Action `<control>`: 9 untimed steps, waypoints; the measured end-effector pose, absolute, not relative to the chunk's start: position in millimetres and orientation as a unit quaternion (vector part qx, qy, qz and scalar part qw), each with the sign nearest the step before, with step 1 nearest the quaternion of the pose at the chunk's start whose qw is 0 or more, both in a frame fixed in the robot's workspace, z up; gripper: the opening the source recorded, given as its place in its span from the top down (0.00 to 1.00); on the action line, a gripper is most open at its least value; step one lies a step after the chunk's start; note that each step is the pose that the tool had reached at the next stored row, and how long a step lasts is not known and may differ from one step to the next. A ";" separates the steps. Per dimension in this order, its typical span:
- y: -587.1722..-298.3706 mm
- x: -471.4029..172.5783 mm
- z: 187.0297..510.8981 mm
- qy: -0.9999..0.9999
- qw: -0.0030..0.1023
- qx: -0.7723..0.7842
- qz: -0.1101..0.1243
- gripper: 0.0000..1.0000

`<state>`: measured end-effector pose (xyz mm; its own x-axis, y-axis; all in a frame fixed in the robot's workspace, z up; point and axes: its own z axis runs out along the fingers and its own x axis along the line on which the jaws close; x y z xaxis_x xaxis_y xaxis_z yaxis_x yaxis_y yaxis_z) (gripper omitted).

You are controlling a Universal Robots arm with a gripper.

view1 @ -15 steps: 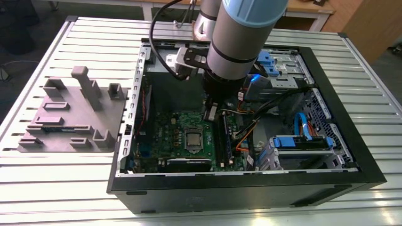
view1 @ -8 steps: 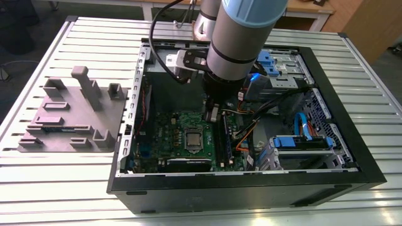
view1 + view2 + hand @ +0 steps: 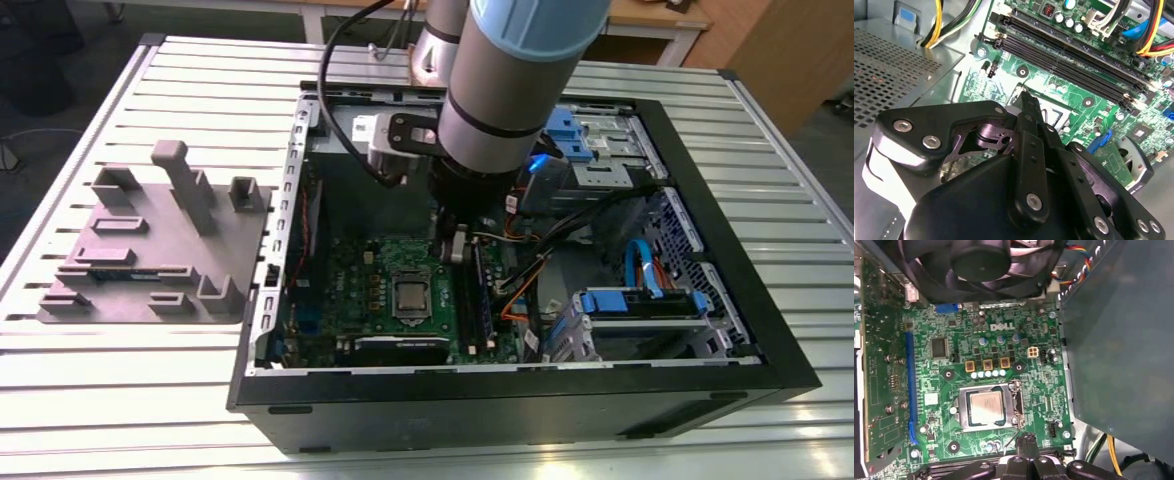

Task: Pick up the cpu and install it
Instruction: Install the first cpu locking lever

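- Arm reached down into the open computer case point(image 3: 534, 405), which lay on the slatted table point(image 3: 134, 400).
- The cpu point(image 3: 985, 407) sat flat inside the metal-framed socket point(image 3: 960, 415) on the green motherboard point(image 3: 954, 365), silvery top facing up. In the exterior view the cpu point(image 3: 410, 297) showed near the middle of the board.
- The gripper point(image 3: 1025, 439) was clenched, with the fingertips pressed together and nothing between them. The second wrist view showed the gripper point(image 3: 1026, 97) the same way: fingers together, empty.
- Fingertips stood apart from the cpu, just beside the socket's edge on the side toward the memory slots point(image 3: 1069, 65). Contact with the board could not be judged.
- In the exterior view the gripper point(image 3: 458, 250) hung over the board, toward the exterior view's right of the cpu.
- A black fan point(image 3: 979, 260) stood at the far side of the board from the gripper.
- The grey moulded tray point(image 3: 147, 250) rested on the table outside the case, at the exterior view's left.
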<state>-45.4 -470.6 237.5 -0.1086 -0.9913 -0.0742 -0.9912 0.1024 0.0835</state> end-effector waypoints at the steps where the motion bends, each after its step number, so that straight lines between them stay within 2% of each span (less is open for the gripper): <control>1: -470.7 -45.4 237.5 -0.742 0.002 0.669 -0.054 0.90; 7: -470.8 -45.5 236.6 -0.736 0.019 0.676 -0.035 0.90; 9: -470.9 -45.5 236.6 -0.735 0.020 0.677 -0.035 0.90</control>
<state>-45.5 -470.9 236.6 -0.0829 -0.9964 -0.0175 -0.9936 0.0813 0.0782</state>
